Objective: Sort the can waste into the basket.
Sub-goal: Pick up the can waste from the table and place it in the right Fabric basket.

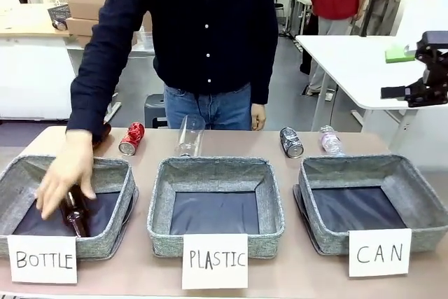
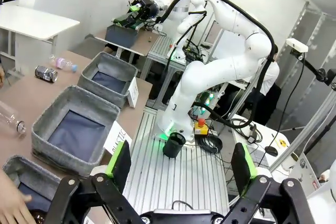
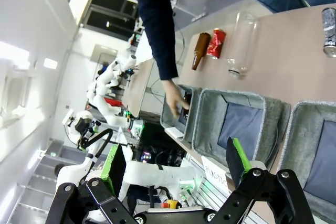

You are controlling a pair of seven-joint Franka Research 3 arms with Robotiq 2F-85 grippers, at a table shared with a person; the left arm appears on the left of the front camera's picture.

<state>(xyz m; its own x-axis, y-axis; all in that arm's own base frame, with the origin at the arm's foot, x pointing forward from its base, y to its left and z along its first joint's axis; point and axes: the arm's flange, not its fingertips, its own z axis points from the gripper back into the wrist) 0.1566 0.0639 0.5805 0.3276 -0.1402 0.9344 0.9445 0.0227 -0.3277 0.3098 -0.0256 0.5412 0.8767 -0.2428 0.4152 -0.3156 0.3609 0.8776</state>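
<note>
1. Zero of two cans are sorted. The CAN basket (image 1: 420,234) sits at the near right corner of the table (image 1: 238,143), and its dark lining is bare.
2. The red can (image 1: 131,138) lies on its side by the far edge, left of centre, behind the gap between the BOTTLE basket (image 1: 105,243) and the PLASTIC basket (image 1: 162,237). A second brown bottle (image 3: 199,51) lies just beside it.
3. The black can (image 1: 291,142) lies by the far edge, right of centre, just behind the CAN basket's far left corner. A small plastic bottle (image 1: 330,140) lies just beside it.
4. Left gripper (image 2: 181,166): jaws spread wide with nothing between the pads. It hangs off the near edge over the robot's stand, well apart from both cans.
5. Right gripper (image 3: 176,165): also wide open and empty. It is up high on the near side, looking over the baskets, and touches nothing.
6. The person's hand (image 1: 66,176) is down in the BOTTLE basket, fingers spread over a brown bottle (image 1: 73,218). I can't tell whether it grips the bottle or just rests on it. Either way, that's not can work.
7. My read is that everything is left to do: two picks, two carries, two drops.
8. The black can looks like the short trip. The red can would have to cross most of the table, past the clear bottle (image 1: 190,134).
</note>
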